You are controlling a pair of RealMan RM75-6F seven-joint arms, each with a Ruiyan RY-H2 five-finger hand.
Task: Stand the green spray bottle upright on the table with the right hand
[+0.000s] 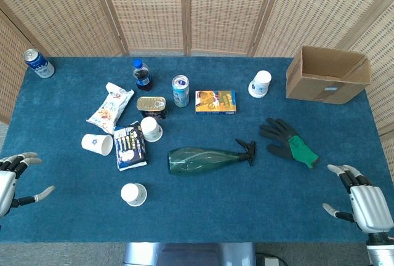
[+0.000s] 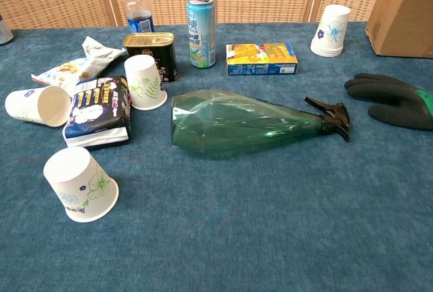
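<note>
The green spray bottle (image 1: 206, 159) (image 2: 247, 122) lies on its side near the middle of the blue table, its black trigger nozzle (image 1: 247, 149) (image 2: 333, 115) pointing right. My right hand (image 1: 360, 199) hovers at the front right corner, fingers spread, holding nothing, well to the right of the bottle. My left hand (image 1: 13, 177) sits at the front left edge, fingers also apart and empty. Neither hand shows in the chest view.
A black and green glove (image 1: 287, 142) (image 2: 392, 99) lies just right of the nozzle. Paper cups (image 1: 133, 194) (image 2: 80, 184), a snack packet (image 1: 129, 146), a tin (image 1: 151, 106), a can (image 1: 180, 90), a cola bottle (image 1: 142, 74) and a yellow box (image 1: 215, 101) crowd the left and back. A cardboard box (image 1: 327, 74) stands back right.
</note>
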